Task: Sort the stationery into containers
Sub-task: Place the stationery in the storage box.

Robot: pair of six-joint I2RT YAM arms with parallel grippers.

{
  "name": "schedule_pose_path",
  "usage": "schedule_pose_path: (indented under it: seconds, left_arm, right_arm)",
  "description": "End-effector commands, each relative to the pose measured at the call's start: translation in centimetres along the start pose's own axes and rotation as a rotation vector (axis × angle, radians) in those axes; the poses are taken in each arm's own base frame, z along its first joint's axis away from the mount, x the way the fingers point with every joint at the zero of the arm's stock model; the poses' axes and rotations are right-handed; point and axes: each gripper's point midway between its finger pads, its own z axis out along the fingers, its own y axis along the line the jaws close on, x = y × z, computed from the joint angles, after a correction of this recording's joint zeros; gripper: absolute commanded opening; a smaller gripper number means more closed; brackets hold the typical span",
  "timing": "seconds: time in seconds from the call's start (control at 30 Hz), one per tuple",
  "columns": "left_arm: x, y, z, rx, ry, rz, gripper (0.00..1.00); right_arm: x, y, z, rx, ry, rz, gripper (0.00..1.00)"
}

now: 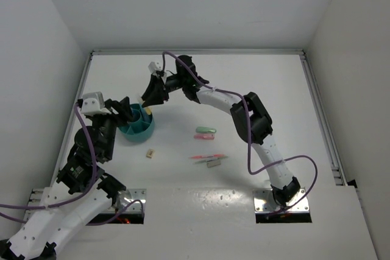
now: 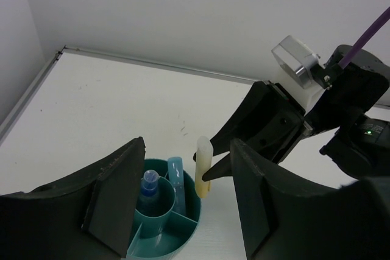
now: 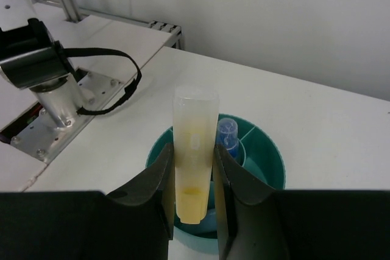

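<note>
Two blue sticks stood in the teal cup [image 3: 268,156]: a pale one [image 2: 175,172] in an outer slot and a clear-blue marker [image 2: 148,187] in the middle well. I judged the step in hand to be dropping in a third. My right hand [image 3: 194,187] was clamped on the yellow marker [image 3: 195,138], held upright with its lower end at the cup's rim. I could not tell whether that end had passed inside the wall.

My left hand [image 2: 186,168] was part open in the air, above and to the left of the cup. I could not tell whether either jaw touched it.

The next move, as I read it, called for lowering the marker straight into a free outer slot before letting go. A green and pink pair [image 1: 205,130], a red pen [image 1: 206,157] and a beige eraser [image 1: 149,153] lay on the desk [image 1: 256,89], well apart from the cup, so most of the sorting remained.
</note>
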Motion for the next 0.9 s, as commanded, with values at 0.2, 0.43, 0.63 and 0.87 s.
schedule_pose_path:
  seconds: [0.2,0.43,0.63,0.87]
  left_arm:
    - [-1.9,0.3,-0.3,-0.011,-0.047,-0.024,0.63]
    - [-1.9,0.3,-0.3,-0.011,-0.047,-0.024,0.63]
    - [-1.9,0.3,-0.3,-0.011,-0.047,-0.024,0.63]
    - [-1.9,0.5,-0.3,-0.02,-0.048,-0.024,0.63]
  right_arm:
    - [0.3,-0.2,1.0,-0.088,-0.026,-0.144,0.0]
    - [1.6,-0.5,1.7,-0.097,-0.025,-0.139,0.0]
    - [2.8,-0.7,1.7,-0.097,-0.022,-0.127,0.24]
    - [3.4,-0.3,1.7,-0.129,-0.02,-0.14,0.99]
